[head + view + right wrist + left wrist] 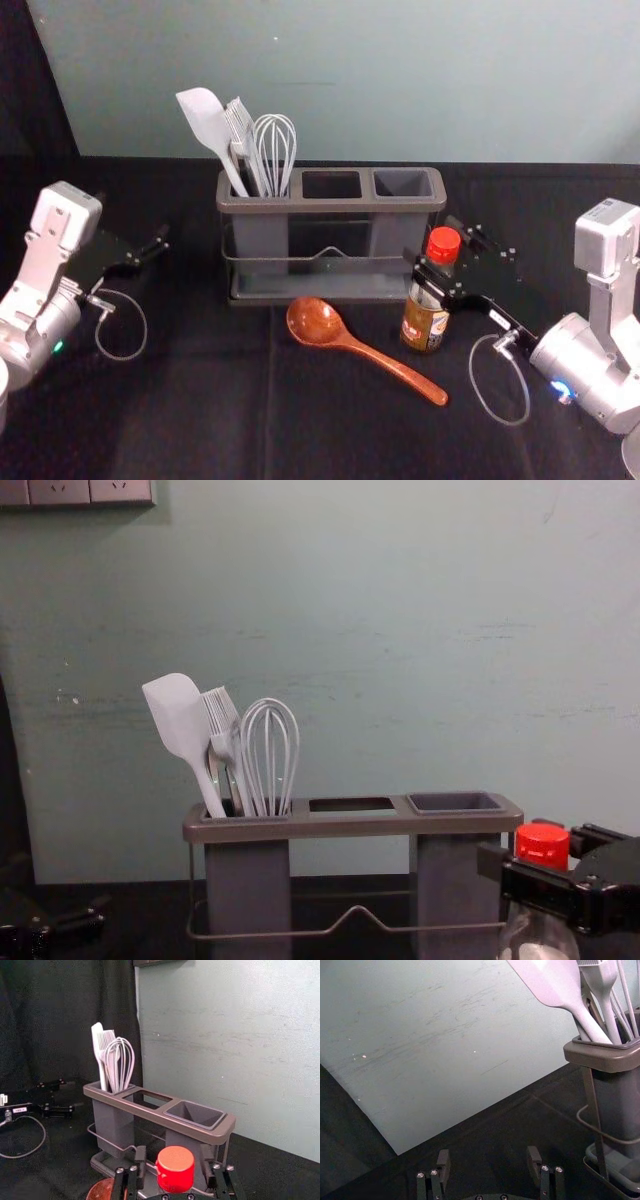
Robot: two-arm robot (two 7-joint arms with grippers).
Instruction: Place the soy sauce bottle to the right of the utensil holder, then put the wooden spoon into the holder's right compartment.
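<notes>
- Red, ridged plastic makes the round cap [443, 245] of the soy sauce bottle [425, 320] in the head view. The clear, tube-shaped bottle has brown sauce and a paper label, and stands up in front of the holder's right end. The right gripper [431, 239] has a black finger on each side of it, just under the cap.
- Also in the head view, the shiny wooden spoon [315, 322] lies on the soft black cloth [200, 400], in front of the utensil holder [330, 206]. Its egg-shaped bowl points to the left, and its thin handle ends near the bottle. The left gripper [150, 248] is well off to the holder's left.
- In the left wrist view, the left gripper [489, 1160] has its two blocky fingers wide apart, with cloth behind the gap. A smooth, flat spatula [552, 985] leans in the holder.
- In the right wrist view, the right gripper [174, 1160] is narrower, closing on the bottle, with the cap between its fingers. Past it is the right compartment [195, 1114], a grey plastic box with soft corners.
- In the chest view, the black fingers reach in from the right around the bottle. The whisk [270, 755] has loopy wires, and a thin metal rail [356, 911] makes a little peak.
</notes>
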